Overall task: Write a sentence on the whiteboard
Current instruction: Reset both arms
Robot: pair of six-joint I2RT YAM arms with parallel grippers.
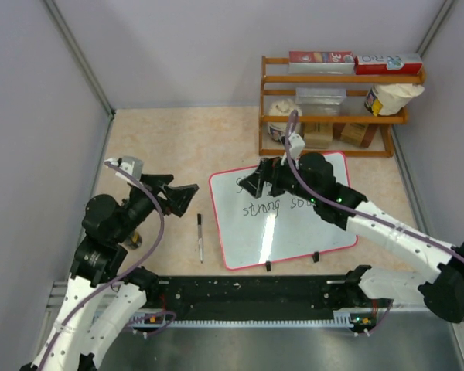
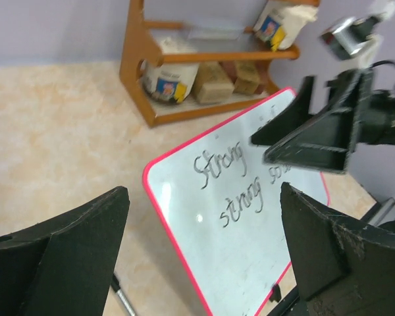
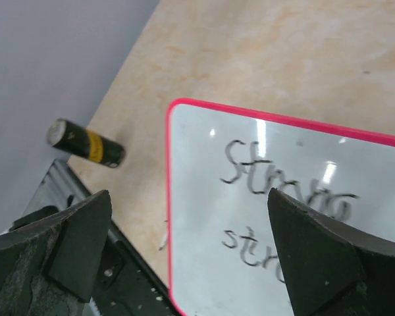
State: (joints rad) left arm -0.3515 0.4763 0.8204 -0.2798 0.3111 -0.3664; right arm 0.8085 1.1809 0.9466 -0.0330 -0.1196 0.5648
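Note:
The red-framed whiteboard [image 1: 294,232] lies tilted on the table between the arms. The sentence [image 1: 274,206] stands on it in two lines of thin black handwriting; the upper line is mostly hidden under my right gripper. In the left wrist view the sentence [image 2: 243,191] reads "Strong" over "strong so", and the right wrist view shows the first letters of the sentence [image 3: 250,174]. My right gripper [image 1: 261,185] hovers open over the board's far left corner, holding nothing. My left gripper [image 1: 182,189] hangs open and empty left of the board. A slim black-tipped pen [image 1: 200,238] lies loose beside the board's left edge.
A wooden shelf [image 1: 332,100] with boxes, bags and blocks stands at the back right. A black cylinder with a yellow band [image 3: 85,143] lies near the left arm's base. A black rail [image 1: 247,294] runs along the near edge. Grey walls close the sides.

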